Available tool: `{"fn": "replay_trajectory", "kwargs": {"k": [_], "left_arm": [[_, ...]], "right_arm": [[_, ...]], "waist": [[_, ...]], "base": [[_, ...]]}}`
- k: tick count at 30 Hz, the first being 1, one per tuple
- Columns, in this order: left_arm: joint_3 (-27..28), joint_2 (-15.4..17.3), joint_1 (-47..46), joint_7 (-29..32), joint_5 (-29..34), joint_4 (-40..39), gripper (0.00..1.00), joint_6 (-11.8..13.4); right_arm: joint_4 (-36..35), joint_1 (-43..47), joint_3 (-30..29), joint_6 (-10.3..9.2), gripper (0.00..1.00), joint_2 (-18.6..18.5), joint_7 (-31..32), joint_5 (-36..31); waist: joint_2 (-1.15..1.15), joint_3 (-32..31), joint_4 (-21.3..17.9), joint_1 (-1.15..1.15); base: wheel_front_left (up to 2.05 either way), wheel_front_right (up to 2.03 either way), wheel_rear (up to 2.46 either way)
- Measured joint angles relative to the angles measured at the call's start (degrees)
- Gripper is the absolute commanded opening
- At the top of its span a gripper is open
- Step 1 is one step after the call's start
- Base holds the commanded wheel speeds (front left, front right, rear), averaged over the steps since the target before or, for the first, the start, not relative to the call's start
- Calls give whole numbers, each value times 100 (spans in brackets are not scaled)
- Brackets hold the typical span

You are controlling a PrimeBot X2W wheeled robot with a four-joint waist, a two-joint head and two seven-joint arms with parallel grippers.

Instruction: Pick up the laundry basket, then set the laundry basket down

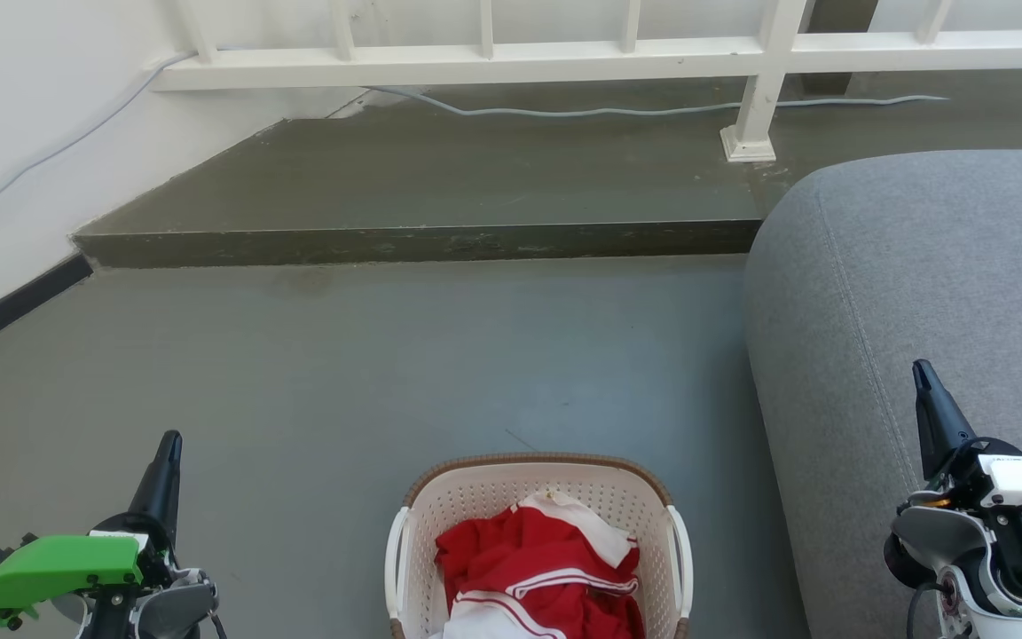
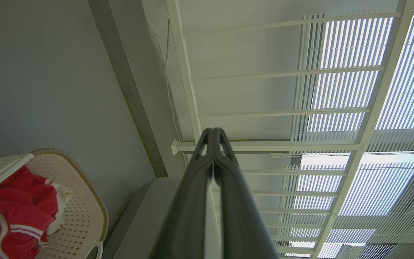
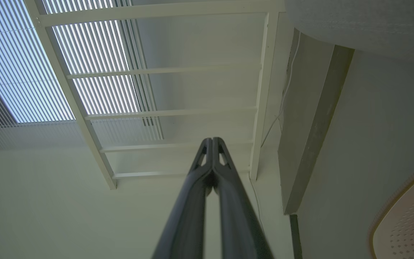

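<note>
The grey floor (image 1: 369, 355) spreads out on every side of the laundry basket (image 1: 493, 497). The basket stands on it at the bottom middle of the head view, close in front of the robot and cut by the lower edge. To the basket's right, near it but apart, bulks a grey upholstered sofa (image 1: 919, 284). A white wall (image 1: 23, 133) closes off the space far to the basket's left. Well beyond the basket a raised concrete step (image 1: 440, 186) crosses the floor. Further from the basket again runs a white railing (image 1: 564, 55), with a post planted on the step.

The basket itself is cream-white and perforated, with a brown woven-look rim (image 1: 538, 459) and a white handle (image 1: 396, 550) on each long side. Inside it lies a crumpled red garment (image 1: 546, 559) with white stripes, heaped toward the near half.

The left gripper (image 1: 170, 441) hangs well to the basket's left. Its jaws are pressed together tip to tip with nothing between them, and its fingers point away from the robot. The right gripper (image 1: 922, 368) stands well to the basket's right, over the sofa, its jaws likewise closed on nothing. Both are apart from the basket.

A thin pale cable (image 1: 564, 111) snakes along the step far behind the basket, just under the railing.
</note>
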Motion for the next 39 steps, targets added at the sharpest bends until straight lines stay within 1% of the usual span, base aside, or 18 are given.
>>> {"fn": "replay_trajectory", "kwargs": {"k": [39], "left_arm": [[-1,0,0,0,0,-2,0,0]], "right_arm": [[-4,0,-4,0,0,2,0,0]], "waist": [[0,0,0,0]], "base": [[0,0,0]]}}
